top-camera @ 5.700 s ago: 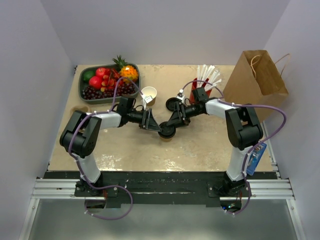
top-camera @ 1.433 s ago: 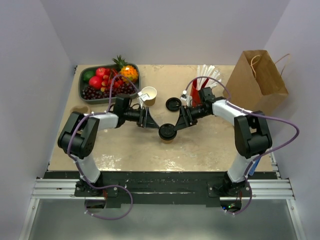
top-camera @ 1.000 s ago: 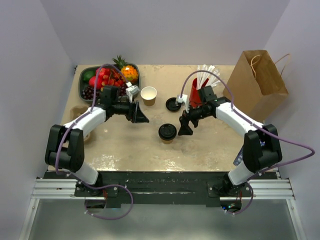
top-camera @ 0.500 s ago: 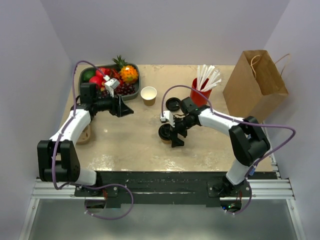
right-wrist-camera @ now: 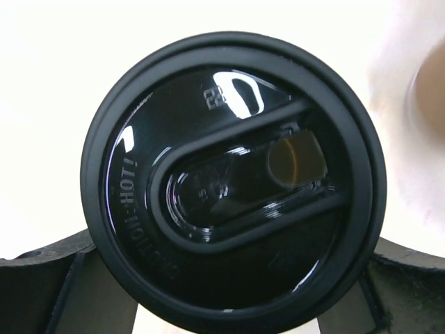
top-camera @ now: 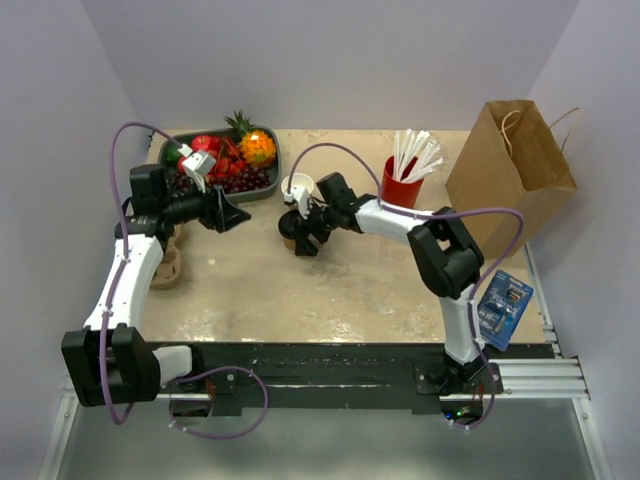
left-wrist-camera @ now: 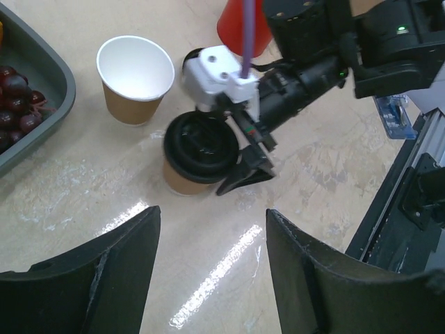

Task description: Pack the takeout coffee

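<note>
The takeout coffee [left-wrist-camera: 200,147], a tan paper cup under a black lid [right-wrist-camera: 233,181], stands on the table just in front of the lidless paper cup [left-wrist-camera: 135,78]. My right gripper [top-camera: 297,238] reaches in from the right and straddles it. One finger [left-wrist-camera: 245,177] lies by the cup's base and the other is hidden behind it. In the right wrist view the lid fills the frame and hides any contact between the fingers [right-wrist-camera: 42,282] and the cup wall. My left gripper [left-wrist-camera: 212,278] hangs open and empty over bare table, to the left of the cups [top-camera: 228,212].
A red cup with white straws [top-camera: 402,183] stands behind the right arm. A brown paper bag [top-camera: 510,160] stands open at the back right. A grey fruit tray [top-camera: 272,160] sits at the back left, and a tan cardboard piece [top-camera: 165,268] lies at the left edge.
The right gripper has moved left together with the lidded cup, which now stands further left by the lidless cup. The left arm has drawn back to the left.
</note>
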`<state>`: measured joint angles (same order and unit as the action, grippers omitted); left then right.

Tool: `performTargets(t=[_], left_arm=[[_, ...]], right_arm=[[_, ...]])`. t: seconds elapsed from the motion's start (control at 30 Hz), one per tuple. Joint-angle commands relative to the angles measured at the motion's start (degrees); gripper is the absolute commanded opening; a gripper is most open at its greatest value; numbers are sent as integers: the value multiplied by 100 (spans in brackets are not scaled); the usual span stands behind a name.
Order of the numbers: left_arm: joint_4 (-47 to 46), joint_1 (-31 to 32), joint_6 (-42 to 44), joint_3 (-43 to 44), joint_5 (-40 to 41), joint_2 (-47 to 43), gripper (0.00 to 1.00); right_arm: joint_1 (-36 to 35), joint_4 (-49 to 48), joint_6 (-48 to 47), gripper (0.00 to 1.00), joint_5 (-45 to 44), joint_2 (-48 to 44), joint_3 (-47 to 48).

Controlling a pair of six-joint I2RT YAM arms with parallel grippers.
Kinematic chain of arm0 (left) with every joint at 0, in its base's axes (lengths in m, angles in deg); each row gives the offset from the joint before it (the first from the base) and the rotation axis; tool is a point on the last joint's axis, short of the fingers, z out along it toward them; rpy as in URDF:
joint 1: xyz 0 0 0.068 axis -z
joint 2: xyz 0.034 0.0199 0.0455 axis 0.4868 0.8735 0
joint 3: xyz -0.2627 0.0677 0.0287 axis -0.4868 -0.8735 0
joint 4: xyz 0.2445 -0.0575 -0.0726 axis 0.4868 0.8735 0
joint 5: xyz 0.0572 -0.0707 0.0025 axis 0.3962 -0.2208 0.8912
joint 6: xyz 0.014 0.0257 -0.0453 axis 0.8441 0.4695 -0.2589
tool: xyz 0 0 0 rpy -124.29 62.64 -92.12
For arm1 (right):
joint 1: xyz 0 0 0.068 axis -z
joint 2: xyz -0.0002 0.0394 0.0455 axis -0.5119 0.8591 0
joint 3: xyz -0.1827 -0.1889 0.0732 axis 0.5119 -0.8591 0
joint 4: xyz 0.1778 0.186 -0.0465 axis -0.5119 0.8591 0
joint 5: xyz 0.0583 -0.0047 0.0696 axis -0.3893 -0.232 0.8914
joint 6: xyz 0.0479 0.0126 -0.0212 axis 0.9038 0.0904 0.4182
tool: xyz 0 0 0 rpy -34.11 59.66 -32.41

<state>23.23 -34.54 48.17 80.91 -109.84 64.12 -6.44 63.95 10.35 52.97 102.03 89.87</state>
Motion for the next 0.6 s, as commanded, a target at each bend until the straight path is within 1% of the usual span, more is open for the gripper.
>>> performTargets(t=[0.0,0.17,0.27,0.37,0.43,0.5,0.53,0.57], left_arm=[[288,-92,82,260,-54,-320,66],[306,-127,-50,286,-63,-408,66],[297,-136,-85,330,-63,-434,66],[210,-162,-147,356,-63,-434,66],[17,-153,-191,348,-54,-469,66],[-115,-153,-462,347,-28,-487,67],[-255,-162,-507,339,-19,-513,67],[-326,-153,-551,330,-10,-522,68]], right_arm=[[-328,-339,474,79,-167,623,902],[-644,-270,641,81,-702,1396,1859],[-724,-313,720,84,-914,1529,2046],[-724,-331,756,89,-958,1451,1924],[-724,-331,765,94,-976,1188,1748],[-715,-296,738,96,-1011,950,1432],[-724,-269,695,99,-1020,662,1318],[-724,-182,668,99,-1020,511,1064]])
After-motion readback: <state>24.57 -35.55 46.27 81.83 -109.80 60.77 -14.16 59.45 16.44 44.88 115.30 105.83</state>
